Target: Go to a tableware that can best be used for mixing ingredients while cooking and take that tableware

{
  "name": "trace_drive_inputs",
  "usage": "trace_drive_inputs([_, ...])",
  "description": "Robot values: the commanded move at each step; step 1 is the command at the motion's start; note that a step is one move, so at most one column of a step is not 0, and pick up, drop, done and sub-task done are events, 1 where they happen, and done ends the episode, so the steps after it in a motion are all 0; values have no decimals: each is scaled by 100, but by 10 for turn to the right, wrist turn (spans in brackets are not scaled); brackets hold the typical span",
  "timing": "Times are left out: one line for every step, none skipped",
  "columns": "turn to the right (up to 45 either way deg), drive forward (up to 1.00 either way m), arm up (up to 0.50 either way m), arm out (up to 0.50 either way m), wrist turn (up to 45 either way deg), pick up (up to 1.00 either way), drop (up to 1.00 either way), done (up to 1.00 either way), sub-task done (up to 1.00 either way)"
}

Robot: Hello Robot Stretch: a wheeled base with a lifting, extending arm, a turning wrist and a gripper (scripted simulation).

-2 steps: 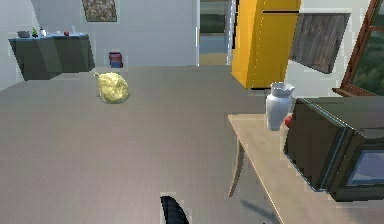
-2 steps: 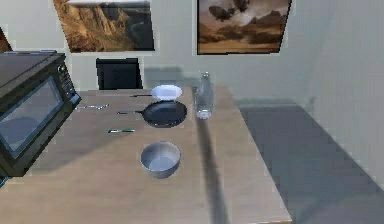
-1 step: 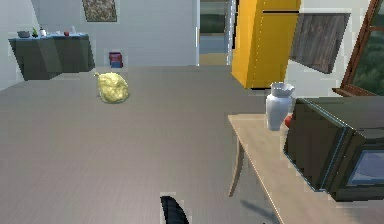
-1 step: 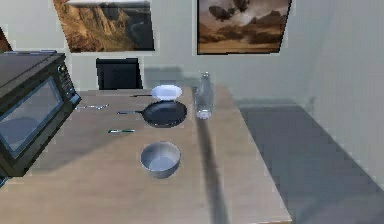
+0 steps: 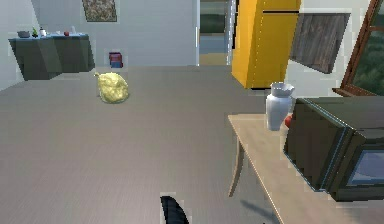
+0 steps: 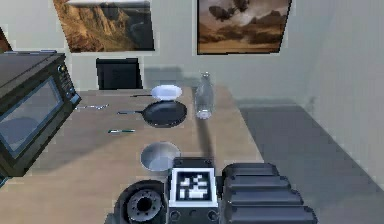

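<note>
A pale grey bowl (image 6: 160, 155) stands on the wooden table (image 6: 100, 150) in the arm side view, just beyond the arm's end. A smaller white bowl (image 6: 167, 92) sits farther out, by the table's far edge. The gripper (image 6: 143, 206) shows as a dark round body at the bottom edge, left of a white square marker (image 6: 193, 187). The tabletop lies behind it and its far end is not plain, so I cannot tell whether it holds anything.
A black pan (image 6: 165, 112), a glass bottle (image 6: 205, 97) and cutlery (image 6: 95, 106) lie on the table, with a microwave (image 6: 35, 105) at its left and a chair (image 6: 118, 72) behind. In the forward view, a white vase (image 5: 280, 105), yellow fridge (image 5: 265, 45) and open grey floor (image 5: 120, 150).
</note>
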Motion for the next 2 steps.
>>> trace_drive_inputs([0, 0, 0, 20, 0, 0, 0, 0, 0])
trace_drive_inputs([0, 0, 0, 0, 450, 0, 0, 0, 0])
